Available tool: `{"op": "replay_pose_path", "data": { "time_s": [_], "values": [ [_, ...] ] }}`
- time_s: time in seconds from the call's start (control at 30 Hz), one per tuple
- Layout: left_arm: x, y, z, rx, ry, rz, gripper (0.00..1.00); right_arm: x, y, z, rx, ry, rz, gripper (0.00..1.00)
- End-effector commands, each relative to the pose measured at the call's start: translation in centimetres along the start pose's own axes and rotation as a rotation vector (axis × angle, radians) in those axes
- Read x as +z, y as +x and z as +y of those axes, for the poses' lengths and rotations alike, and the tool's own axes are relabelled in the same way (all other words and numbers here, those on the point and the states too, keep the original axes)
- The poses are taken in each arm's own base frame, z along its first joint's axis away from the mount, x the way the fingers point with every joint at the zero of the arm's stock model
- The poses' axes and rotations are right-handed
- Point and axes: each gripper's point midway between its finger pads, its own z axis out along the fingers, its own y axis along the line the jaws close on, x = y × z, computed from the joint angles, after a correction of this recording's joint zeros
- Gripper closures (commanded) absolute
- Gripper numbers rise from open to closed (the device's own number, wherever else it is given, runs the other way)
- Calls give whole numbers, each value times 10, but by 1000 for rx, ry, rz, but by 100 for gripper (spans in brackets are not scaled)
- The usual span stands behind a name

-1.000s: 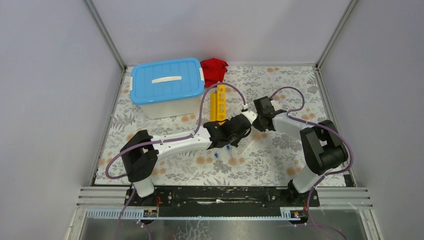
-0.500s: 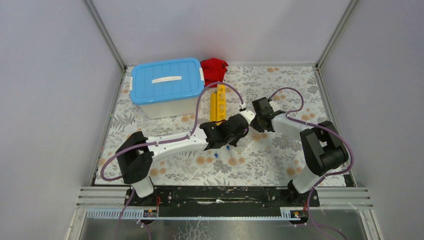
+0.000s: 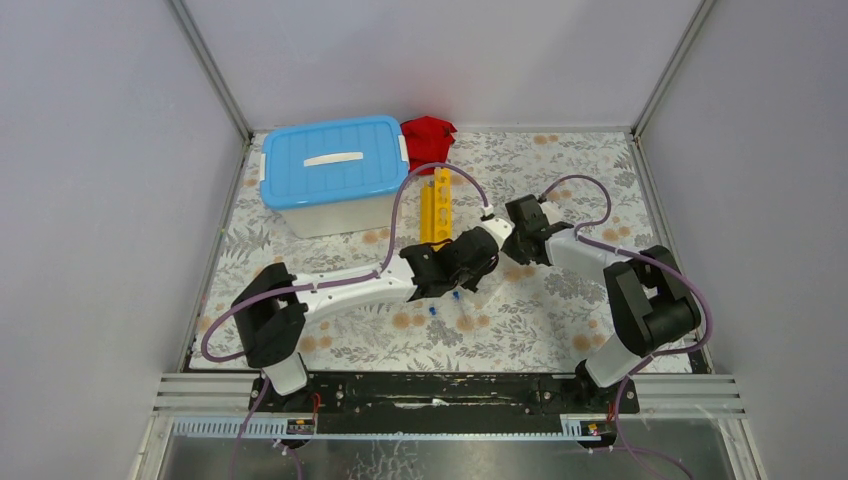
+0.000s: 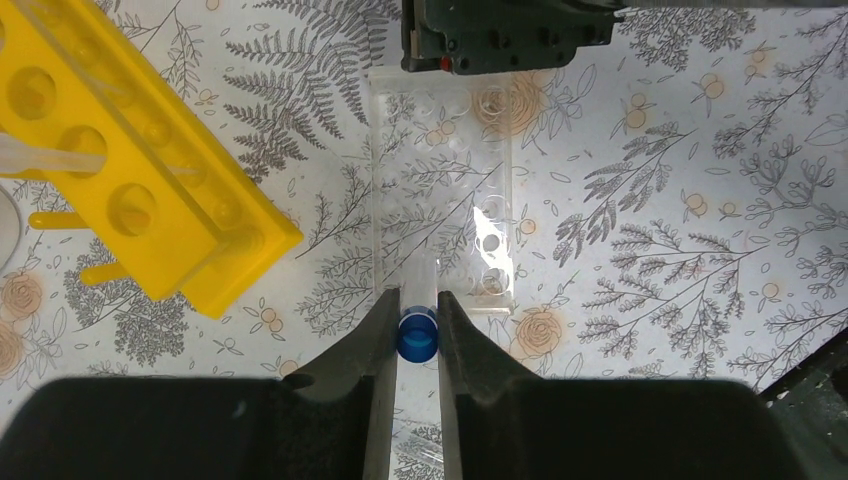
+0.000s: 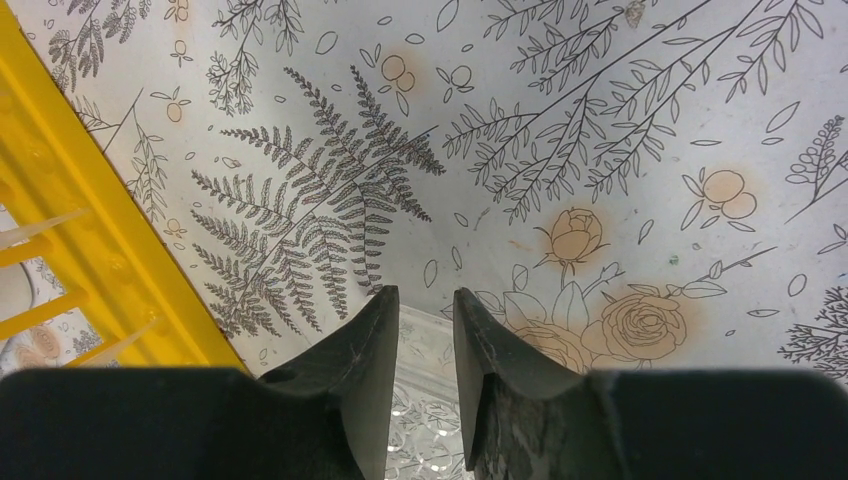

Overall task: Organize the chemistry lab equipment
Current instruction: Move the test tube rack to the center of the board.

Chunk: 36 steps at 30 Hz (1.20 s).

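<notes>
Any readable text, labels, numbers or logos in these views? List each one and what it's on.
No readable text in any view.
blue tub lid: plain, no label.
yellow rack: no markings.
clear tube holder and blue-capped tube: no print.
base rail: any marking is too small to read.

Boxed-in robot test booth: grey wall panels (image 3: 100, 200), metal corner rails (image 3: 209, 68), flower-print surface (image 3: 560, 330), yellow tube rack (image 3: 441, 205).
</notes>
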Motion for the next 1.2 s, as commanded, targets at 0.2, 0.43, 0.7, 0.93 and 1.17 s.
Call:
{"op": "replay_pose_path", "data": {
  "time_s": [0.2, 0.43, 0.7, 0.93, 1.17],
  "values": [
    [11, -14, -10, -16, 11, -61, 100, -12, -13, 2, 31, -12, -70, 65],
    [16, -8, -10, -7, 3, -44, 100, -14, -16, -1, 49, -8, -91, 64],
    [21, -4, -11, -4, 5, -35, 100, -14, -17, -4, 52, -8, -94, 63],
    [25, -2, -12, 4, 4, -22, 100, -14, -19, -5, 57, -11, -99, 63],
    [29, 1, -13, 17, -1, 0, 100, -15, -20, -6, 55, -11, -104, 63]
  ]
}}
